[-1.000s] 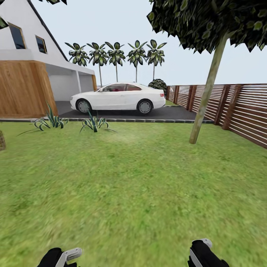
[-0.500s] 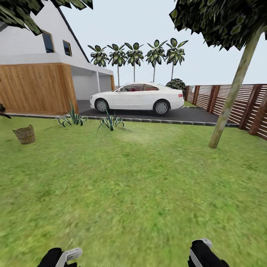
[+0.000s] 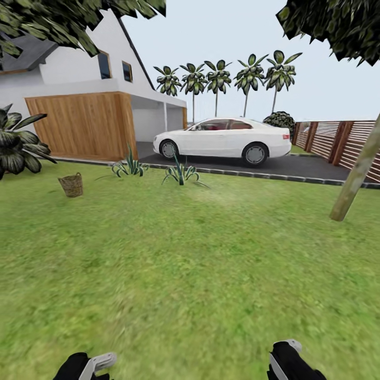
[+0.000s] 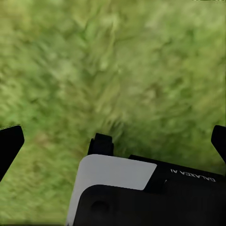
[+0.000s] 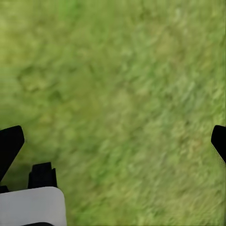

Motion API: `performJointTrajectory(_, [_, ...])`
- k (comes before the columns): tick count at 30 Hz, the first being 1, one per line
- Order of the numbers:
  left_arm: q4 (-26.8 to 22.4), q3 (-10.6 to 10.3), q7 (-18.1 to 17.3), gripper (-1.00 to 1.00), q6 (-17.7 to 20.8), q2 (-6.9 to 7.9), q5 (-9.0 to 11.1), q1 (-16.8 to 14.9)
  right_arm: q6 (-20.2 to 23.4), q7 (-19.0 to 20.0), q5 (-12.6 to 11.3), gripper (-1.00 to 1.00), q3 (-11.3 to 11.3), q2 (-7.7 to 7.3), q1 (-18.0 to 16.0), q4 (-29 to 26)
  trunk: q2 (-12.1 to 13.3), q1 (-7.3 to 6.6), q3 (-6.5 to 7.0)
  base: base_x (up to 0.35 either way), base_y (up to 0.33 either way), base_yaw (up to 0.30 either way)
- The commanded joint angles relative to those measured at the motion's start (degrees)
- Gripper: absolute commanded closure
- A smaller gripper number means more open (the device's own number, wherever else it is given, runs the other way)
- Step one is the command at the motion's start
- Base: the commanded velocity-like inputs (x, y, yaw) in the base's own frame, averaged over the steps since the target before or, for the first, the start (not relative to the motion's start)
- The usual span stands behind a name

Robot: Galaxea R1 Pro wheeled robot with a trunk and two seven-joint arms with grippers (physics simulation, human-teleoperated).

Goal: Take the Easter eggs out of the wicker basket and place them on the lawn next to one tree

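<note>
The wicker basket (image 3: pixel 71 185) stands small and brown on the lawn (image 3: pixel 190 253), far off to the left near the house. The Easter eggs are hidden from here. A tree with a leaning pale trunk (image 3: pixel 354 177) rises at the right edge, its dark canopy overhead. Both arms hang low at the picture's bottom edge, the left arm (image 3: pixel 87 366) and the right arm (image 3: pixel 287 361). In the wrist views my left gripper (image 4: pixel 113 141) and right gripper (image 5: pixel 114 141) are open, black fingertips (image 4: pixel 9 146) spread wide over bare grass with nothing between them.
A white house with a wooden garage wall (image 3: pixel 79 126) stands at the back left, and a white car (image 3: pixel 224 140) is parked on the driveway. Two spiky plants (image 3: pixel 182 173) grow along the kerb. A leafy shrub (image 3: pixel 16 142) sits at far left. A slatted fence (image 3: pixel 343 140) runs along the right.
The camera has turned left: basket, house and car slid rightward in the picture, and the leaning trunk moved toward the right edge. Both arms hold the same pose.
</note>
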Motion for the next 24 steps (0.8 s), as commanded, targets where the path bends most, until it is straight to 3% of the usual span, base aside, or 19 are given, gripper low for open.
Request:
performJointTrajectory(1, [-0.1, 0.0, 0.5, -1.00, 0.2, 0.00, 0.6, 0.0, 0.3, -0.4, -0.6, -1.00, 0.4, -0.10, 0.0, -0.1, 0.0, 0.00, -0.06, 0.000, 0.000, 0.298])
performJointTrajectory(15, [-0.1, 0.0, 0.2, -1.00, 0.2, -0.03, 0.6, 0.0, 0.3, -0.4, -0.6, -1.00, 0.5, -0.03, 0.0, -0.1, 0.0, 0.00, -0.06, 0.026, 0.010, 0.298])
performJointTrajectory(20, [-0.1, 0.4, -5.2, -1.00, 0.3, 0.26, 0.6, 0.0, 0.3, -0.4, -0.5, -1.00, 0.5, 0.00, 0.0, -0.1, 0.0, 0.00, -0.06, 0.293, 0.093, 0.298])
performJointTrajectory(24, [-0.1, 0.3, -7.0, -1.00, 0.3, 0.31, 0.5, 0.0, 0.3, -0.4, -0.6, -1.00, 0.5, -0.02, 0.0, -0.1, 0.0, 0.00, -0.06, 0.332, 0.085, 0.298])
